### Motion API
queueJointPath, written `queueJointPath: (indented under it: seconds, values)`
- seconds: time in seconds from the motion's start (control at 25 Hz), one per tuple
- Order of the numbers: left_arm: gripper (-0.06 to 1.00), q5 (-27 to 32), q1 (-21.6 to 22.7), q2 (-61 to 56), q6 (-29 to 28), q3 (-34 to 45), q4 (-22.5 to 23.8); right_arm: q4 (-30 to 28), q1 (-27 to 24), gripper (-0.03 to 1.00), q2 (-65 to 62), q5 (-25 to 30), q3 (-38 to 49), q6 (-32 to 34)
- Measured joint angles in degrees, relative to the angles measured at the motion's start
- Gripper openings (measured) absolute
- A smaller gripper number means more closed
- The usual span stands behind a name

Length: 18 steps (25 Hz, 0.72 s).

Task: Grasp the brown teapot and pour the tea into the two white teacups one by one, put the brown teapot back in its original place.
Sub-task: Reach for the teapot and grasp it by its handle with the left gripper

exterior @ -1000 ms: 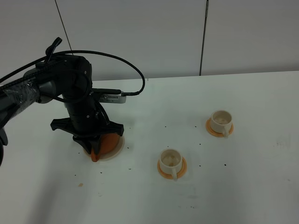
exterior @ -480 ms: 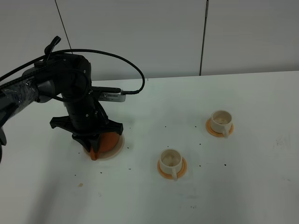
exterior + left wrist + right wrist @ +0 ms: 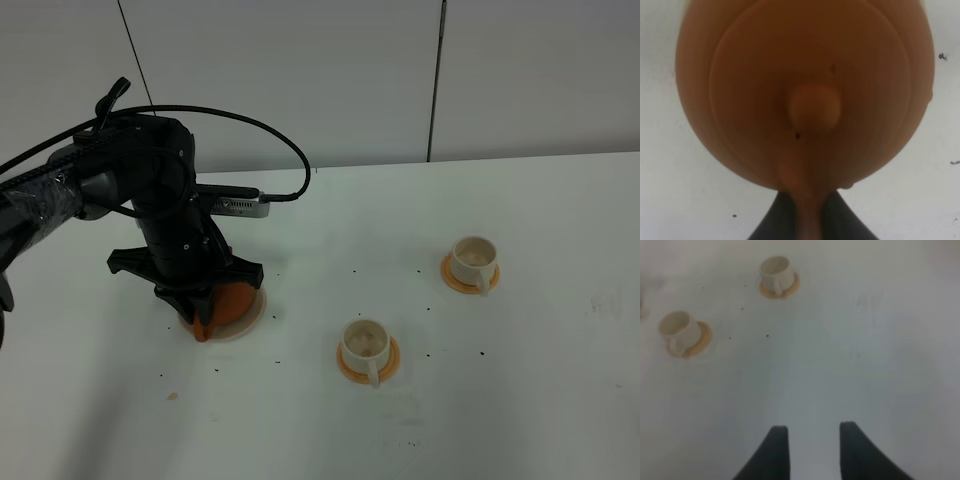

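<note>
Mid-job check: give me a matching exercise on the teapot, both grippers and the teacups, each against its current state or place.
Things:
1. brown teapot
2. left gripper
3. right gripper
4. two white teacups

States or places:
A. open, holding nothing
B. on orange saucers
C. shut on the brown teapot
D. at the cream saucer

Pairs: 1-D, 2-C, 3-A, 4-B

White table (image 3: 560,400), dark specks (image 3: 353,271) scattered about centre, small tan stain (image 3: 172,396) at 7 o'clock, faint grey smudge (image 3: 603,300) at 3 o'clock, pale panelled wall (image 3: 350,80) at 12 o'clock, two dark seams (image 3: 437,80).
</note>
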Motion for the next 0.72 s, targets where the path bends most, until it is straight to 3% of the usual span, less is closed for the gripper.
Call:
queueJointPath:
  seconds: [0.44,0.72]
  values:
    - [0.18,-1.5,0.0,-2.0,0.29,0.0,0.28,0.0,0.0,0.24,0.0,0.0,0.0,0.0]
    - [0.18,-3.26,0.0,-3.55,9.61,0.0,0.41,0.0,0.0,0.24,0.0,0.0,0.0,0.0]
